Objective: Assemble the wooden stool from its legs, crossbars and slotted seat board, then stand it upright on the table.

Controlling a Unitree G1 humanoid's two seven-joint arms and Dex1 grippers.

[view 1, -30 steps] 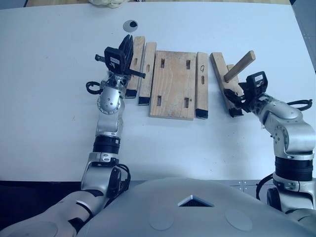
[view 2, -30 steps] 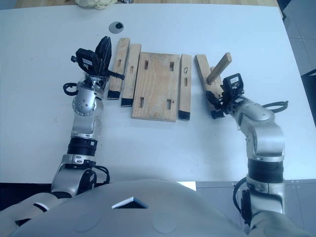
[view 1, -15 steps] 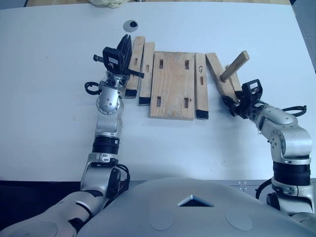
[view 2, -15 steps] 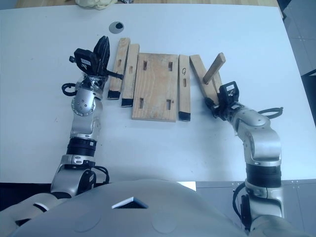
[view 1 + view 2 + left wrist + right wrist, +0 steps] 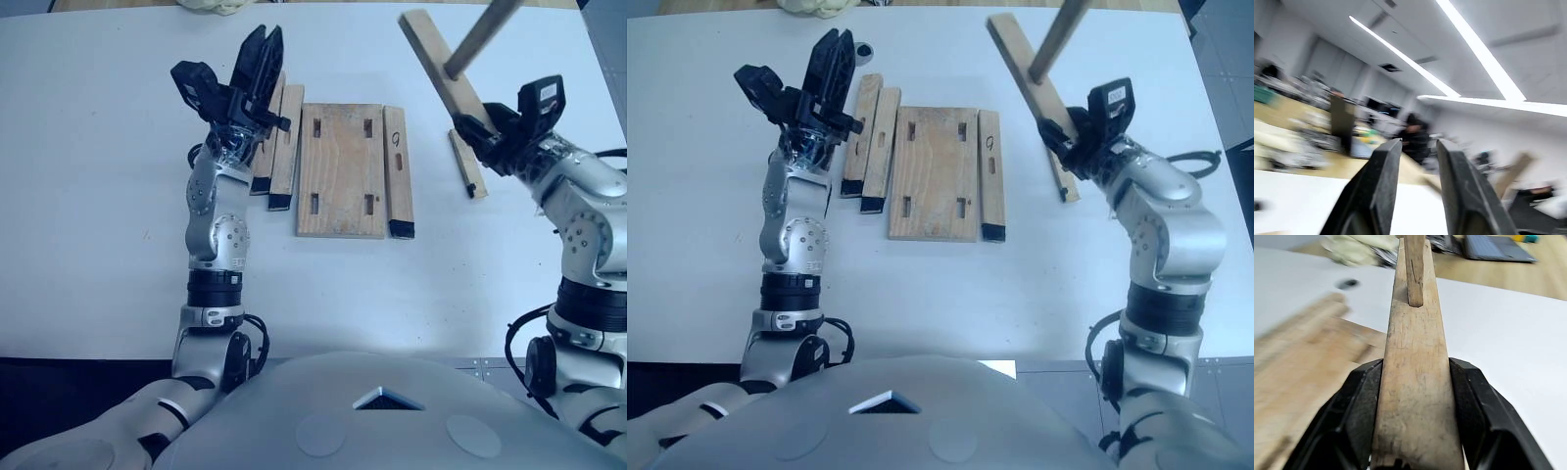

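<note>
Right hand (image 5: 478,125) pinching a tilted leg (image 5: 436,59) above the bench (image 5: 98,196), right wrist view showing a crossbar (image 5: 1414,269) sitting in the leg's slot, left hand (image 5: 261,59) hovering slightly spread, empty, beside the seat board (image 5: 341,166).

A wide white counter (image 5: 88,196) carries a small dark round fitting (image 5: 1347,283) near its far edge, where a crumpled pale cloth (image 5: 1359,245) lies. Behind it, a wooden desk (image 5: 1542,279) bears a laptop (image 5: 1498,247). Grey tiled floor (image 5: 1227,88) shows on the right. Long light strips (image 5: 1481,56) cross a pale ceiling (image 5: 1547,19) above blurred desks and a dark monitor (image 5: 1342,120).
</note>
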